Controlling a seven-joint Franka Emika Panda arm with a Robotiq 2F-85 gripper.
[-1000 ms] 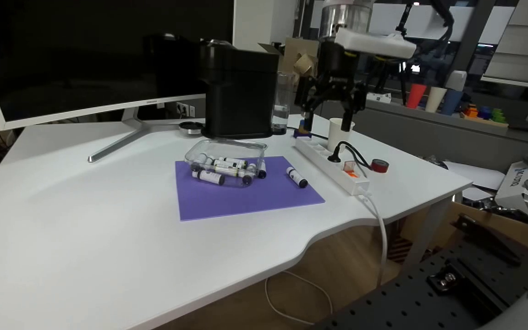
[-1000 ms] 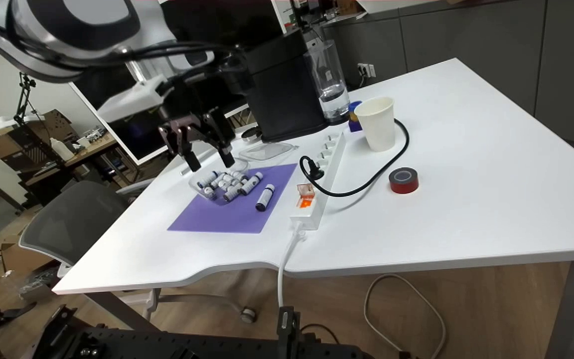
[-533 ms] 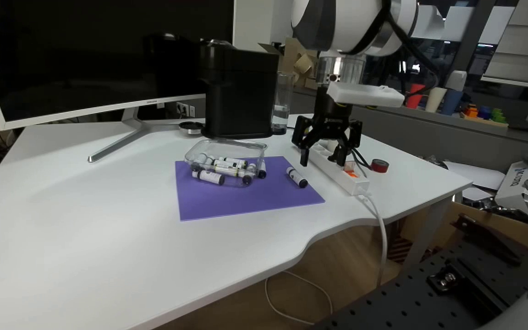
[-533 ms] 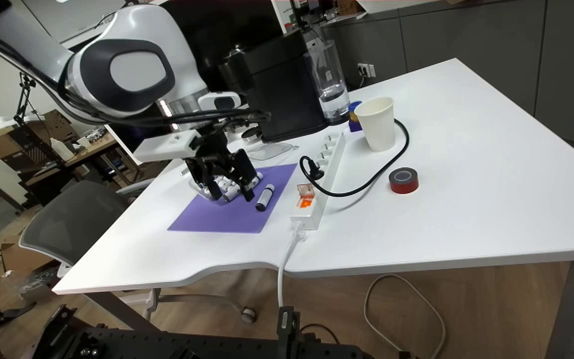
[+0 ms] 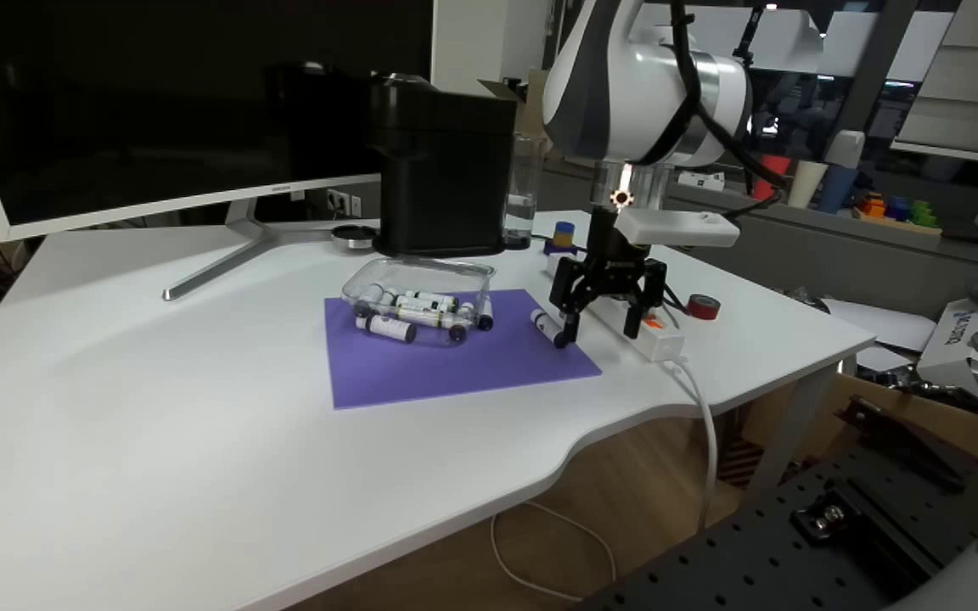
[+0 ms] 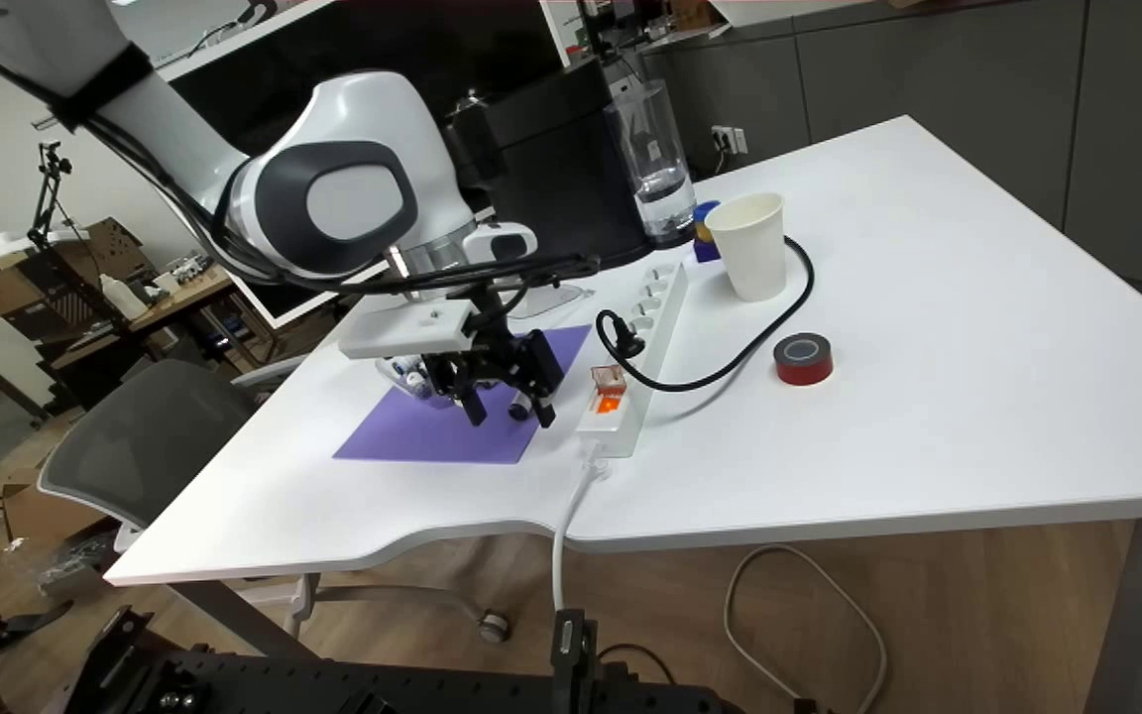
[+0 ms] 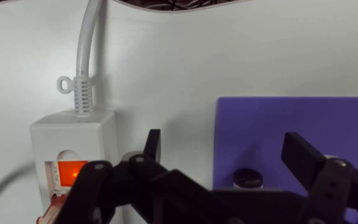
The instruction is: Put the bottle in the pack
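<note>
The gripper (image 5: 602, 334) hangs far lower over the bench (image 6: 928, 337) than a second ago, down near its curved edge. In an exterior view a fingertip (image 5: 571, 328) now overlaps the dark end of the bottle (image 5: 545, 326), and a blue-and-yellow object (image 5: 563, 235) toward the far edge now shows clear of the fingers. In an exterior view the gripper now hides most of the pack (image 6: 392, 376) and bottle.

Both exterior views overlook the table (image 5: 260, 424), the wrist view close up.
</note>
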